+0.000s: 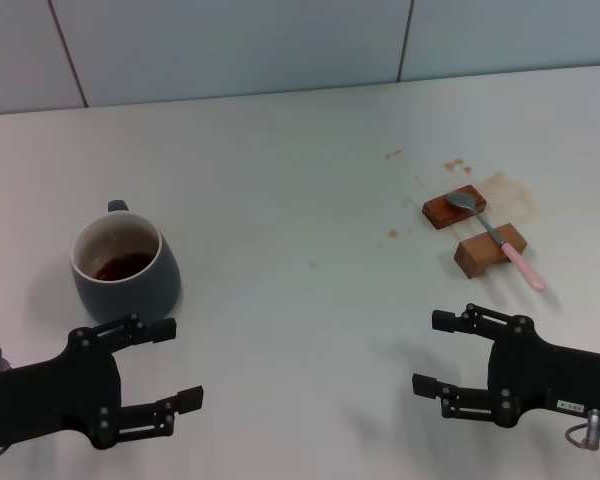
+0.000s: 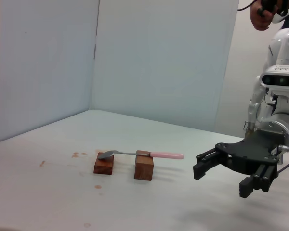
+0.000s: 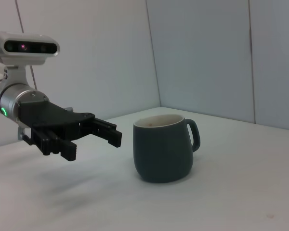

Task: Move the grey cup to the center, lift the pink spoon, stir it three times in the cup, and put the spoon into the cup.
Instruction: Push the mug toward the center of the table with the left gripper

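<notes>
The grey cup [image 1: 126,267] stands upright on the white table [image 1: 300,200] at the robot's left, well away from the middle of the work area, with its small loop handle turned toward the far wall and a little brown liquid visible in its white interior. In the right wrist view the cup [image 3: 164,147] shows its pale rim and the handle in profile. The left claw [image 1: 170,365] hovers just in front of the cup on the near side, fingers spread wide and holding nothing; the upper finger tip lies close beside the cup's base, but contact cannot be confirmed. The right wrist view shows the same claw [image 3: 94,134] level with the cup's body and apart from it, with a gap between them. The pink spoon [image 1: 495,237] lies at the robot's right, bridged across two brown wooden blocks [image 1: 475,230]: its metal bowl rests on the farther block and its pink handle projects past the nearer block toward the robot. The left wrist view confirms the spoon [image 2: 142,154] lying roughly level on top of both blocks [image 2: 124,165]. Brown stains [image 1: 455,170] mark the table around and behind the blocks. The right claw [image 1: 438,352] hovers on the near side of the blocks, well apart from the spoon, fingers spread wide and empty; it appears likewise [image 2: 221,173] in the left wrist view.
</notes>
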Controlling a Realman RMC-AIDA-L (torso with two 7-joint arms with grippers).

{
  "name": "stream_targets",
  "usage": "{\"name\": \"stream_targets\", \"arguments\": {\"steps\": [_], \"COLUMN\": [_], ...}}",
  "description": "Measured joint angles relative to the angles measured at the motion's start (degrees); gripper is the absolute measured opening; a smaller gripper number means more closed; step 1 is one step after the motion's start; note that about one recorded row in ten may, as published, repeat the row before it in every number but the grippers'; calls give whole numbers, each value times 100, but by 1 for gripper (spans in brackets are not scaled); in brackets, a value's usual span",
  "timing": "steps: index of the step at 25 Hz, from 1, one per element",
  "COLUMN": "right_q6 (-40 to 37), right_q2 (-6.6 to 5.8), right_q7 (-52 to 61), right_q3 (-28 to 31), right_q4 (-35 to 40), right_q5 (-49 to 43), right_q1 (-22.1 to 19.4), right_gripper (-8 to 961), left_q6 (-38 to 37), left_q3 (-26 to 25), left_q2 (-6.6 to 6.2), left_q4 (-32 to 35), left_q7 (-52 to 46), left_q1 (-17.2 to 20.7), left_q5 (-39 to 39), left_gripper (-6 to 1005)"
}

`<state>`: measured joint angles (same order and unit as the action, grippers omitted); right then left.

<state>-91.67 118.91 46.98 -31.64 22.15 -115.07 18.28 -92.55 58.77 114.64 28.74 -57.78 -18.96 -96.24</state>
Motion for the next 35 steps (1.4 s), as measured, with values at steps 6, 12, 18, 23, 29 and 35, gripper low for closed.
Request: {"name": "stream_targets", "arguments": {"steps": [6,12,18,23,29,35], "right_q6": [-3,-4,-16,-16,-7,-7], "right_q2": [0,0,0,-7,-8,-8], "right_q7": [1,1,3,9,11,15], "right_q3": [2,8,9,10,9,9], "right_q4": [0,0,0,0,0,0], "right_q5": [10,11,18,21,21,21], "right_q1": [0,0,5,24,38,48], "right_gripper": [819,819,819,819,819,819], "left_q6": [0,-8,0,1,7,-43], "left_q3": [-40,-35,-57,-58,-58,-71], "left_q2": [20,22,6,19,17,24], "left_q4": [0,4,-30,-32,-23,-7], "left_q7": [-3,-11,-179,-198,-215,-220], "left_q1": [-3,-19,-75,-90,-91,-90], "left_q5": [1,-15,-18,-28,-33,-22], "left_gripper": [845,844,713,543,203,91]}}
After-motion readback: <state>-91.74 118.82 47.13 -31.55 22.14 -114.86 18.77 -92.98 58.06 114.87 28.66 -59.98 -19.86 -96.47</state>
